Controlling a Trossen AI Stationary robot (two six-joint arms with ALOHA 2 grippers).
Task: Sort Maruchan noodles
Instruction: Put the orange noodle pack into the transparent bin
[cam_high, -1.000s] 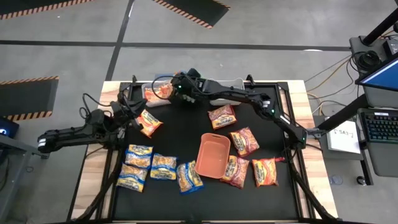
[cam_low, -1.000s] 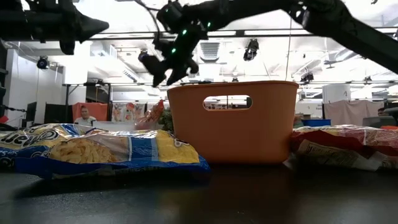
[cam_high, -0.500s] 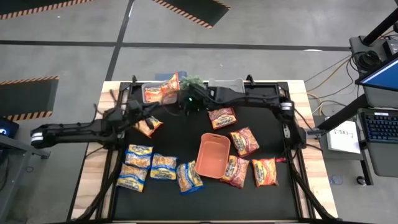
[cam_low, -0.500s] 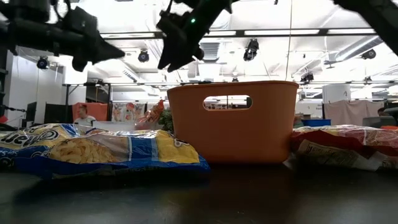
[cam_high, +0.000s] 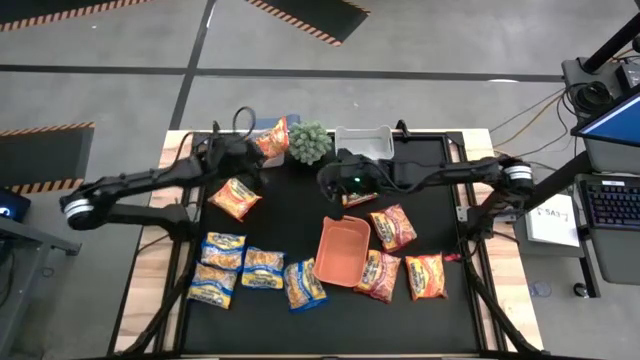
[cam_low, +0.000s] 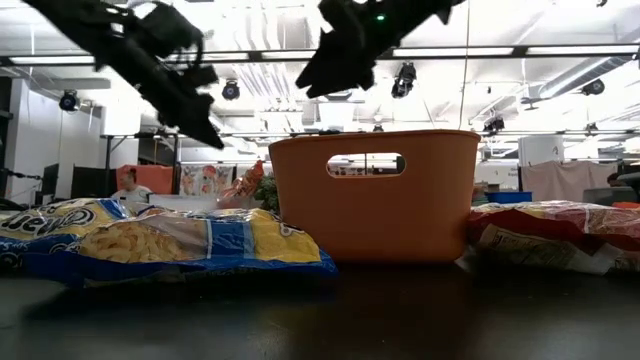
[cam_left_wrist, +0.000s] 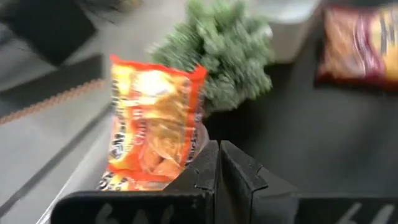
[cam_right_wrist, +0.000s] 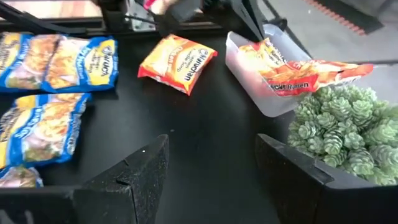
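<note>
An orange noodle packet (cam_left_wrist: 152, 118) stands on edge in the clear bin (cam_right_wrist: 264, 96) at the table's far left, leaning on its wall (cam_high: 272, 138). My left gripper (cam_left_wrist: 219, 155), shut, hovers near that packet (cam_high: 243, 156). My right gripper (cam_right_wrist: 217, 168) is open and holds nothing above the table's middle (cam_high: 335, 182), over a dark red packet (cam_high: 357, 192). Another orange packet (cam_high: 235, 197) lies flat near the left. Several yellow-and-blue packets (cam_high: 245, 268) lie at the near left, and red and orange ones (cam_high: 393, 227) at the right. My left gripper's shut fingertips (cam_left_wrist: 211, 152) stand over the mat, short of the upright orange packet in the bin.
An orange plastic tray (cam_high: 343, 248) stands near the middle of the black mat. A green plant (cam_high: 310, 143) sits at the far edge between the left bin and a second clear bin (cam_high: 365, 140). Bare mat shows between the lone orange packet and the tray.
My right gripper has drawn back from the far-left bin toward the table's middle and right, leaving the orange packet standing in the bin. My left gripper has swung from the left side toward the far edge, up to that bin.
</note>
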